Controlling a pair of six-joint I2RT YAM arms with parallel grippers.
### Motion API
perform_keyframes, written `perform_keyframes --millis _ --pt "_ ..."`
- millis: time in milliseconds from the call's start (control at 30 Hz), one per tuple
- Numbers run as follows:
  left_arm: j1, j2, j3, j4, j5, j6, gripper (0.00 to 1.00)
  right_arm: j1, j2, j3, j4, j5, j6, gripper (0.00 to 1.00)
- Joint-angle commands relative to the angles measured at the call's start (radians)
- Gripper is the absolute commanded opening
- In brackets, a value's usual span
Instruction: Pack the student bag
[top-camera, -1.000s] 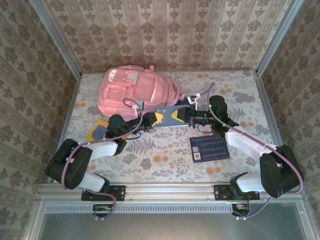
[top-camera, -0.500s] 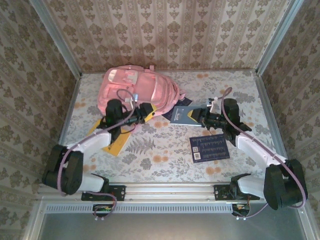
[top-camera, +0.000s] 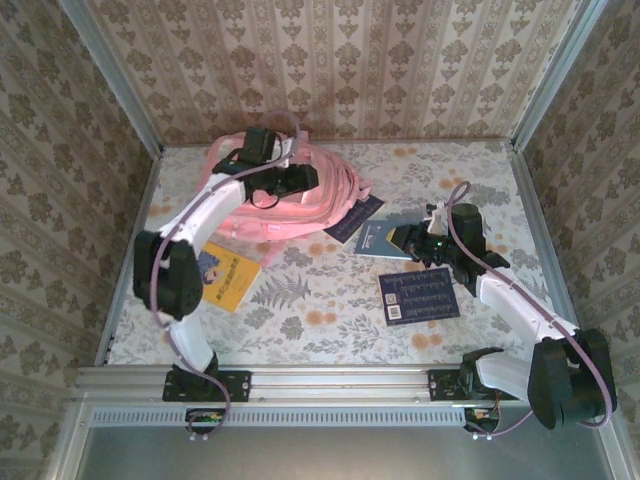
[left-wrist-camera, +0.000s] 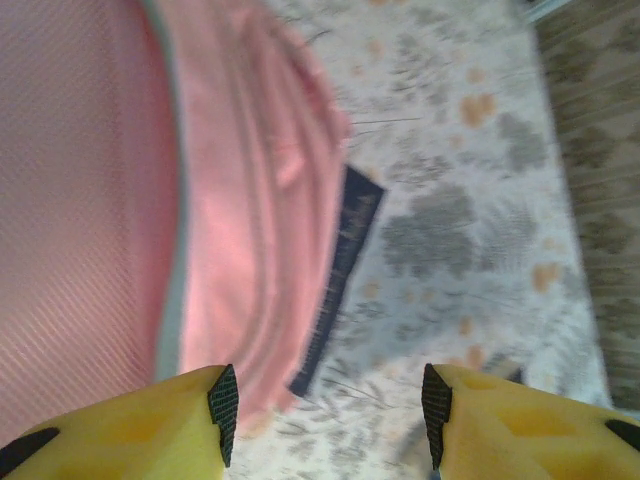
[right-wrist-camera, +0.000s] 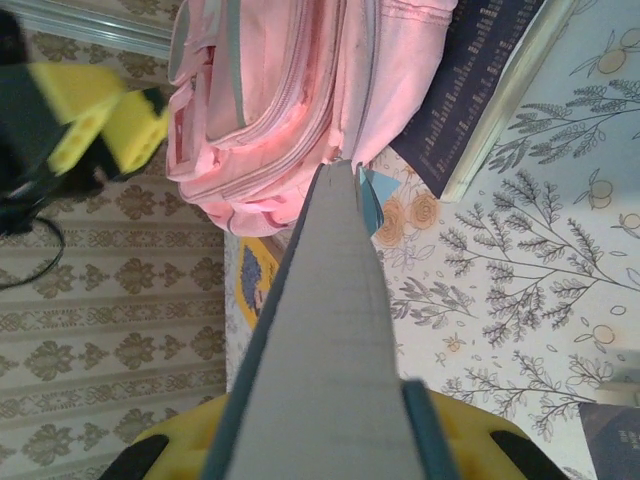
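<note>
Nothing here can be read. The navy book (top-camera: 418, 295) lying flat carries rows of pale print and a white code square, all too small to make out. The dark book (right-wrist-camera: 480, 90) half under the student bag (top-camera: 322, 196) shows fine lettering, also unreadable. Any lettering on the covers of the blue book (top-camera: 383, 240) and the yellow book (top-camera: 228, 282) is unclear.

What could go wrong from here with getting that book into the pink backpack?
The left gripper is open above the student bag and grips nothing, so the held book could jam against slack fabric. The right gripper pinches that book by one end, so it might twist or slip. The dark book tucked at the bag's edge could get shoved aside.
</note>
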Motion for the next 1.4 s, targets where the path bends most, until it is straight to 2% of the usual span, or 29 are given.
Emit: perform_keyframes --millis 0,267,533,733,1000,1067,1167,1233,1267,1367 --pt "0.018 0.077 0.141 -0.122 -0.066 0.080 0.54 -0.005 0.002 0.000 -0.012 0.011 -0.069 0.00" --pt "0.027 0.280 0.348 -0.145 -0.074 0.080 0.52 -0.004 0.008 -0.022 0.000 0.003 -0.089 0.00" --pt "0.027 0.375 0.388 -0.085 0.008 0.026 0.45 -0.013 0.017 -0.003 -0.031 0.008 -0.121 0.00" --pt "0.019 0.406 0.402 -0.058 0.036 0.009 0.35 -0.019 0.029 -0.011 -0.019 0.002 -0.116 0.00" --pt "0.001 0.444 0.448 -0.094 -0.007 0.032 0.20 -0.020 0.042 -0.012 0.000 -0.006 -0.094 0.00" --pt "-0.004 0.451 0.456 -0.105 -0.024 0.042 0.20 -0.021 0.039 -0.011 0.000 -0.006 -0.094 0.00" --pt "-0.010 0.474 0.485 -0.152 -0.069 0.053 0.32 -0.024 0.034 -0.009 -0.005 -0.003 -0.094 0.00" --pt "-0.016 0.484 0.501 -0.181 -0.114 0.068 0.31 -0.025 0.034 -0.008 -0.003 -0.003 -0.091 0.00" --pt "-0.022 0.489 0.510 -0.195 -0.143 0.078 0.30 -0.026 0.034 -0.006 -0.001 -0.005 -0.088 0.00" --pt "-0.030 0.503 0.550 -0.246 -0.200 0.108 0.16 -0.025 0.029 -0.007 0.003 -0.010 -0.082 0.00"
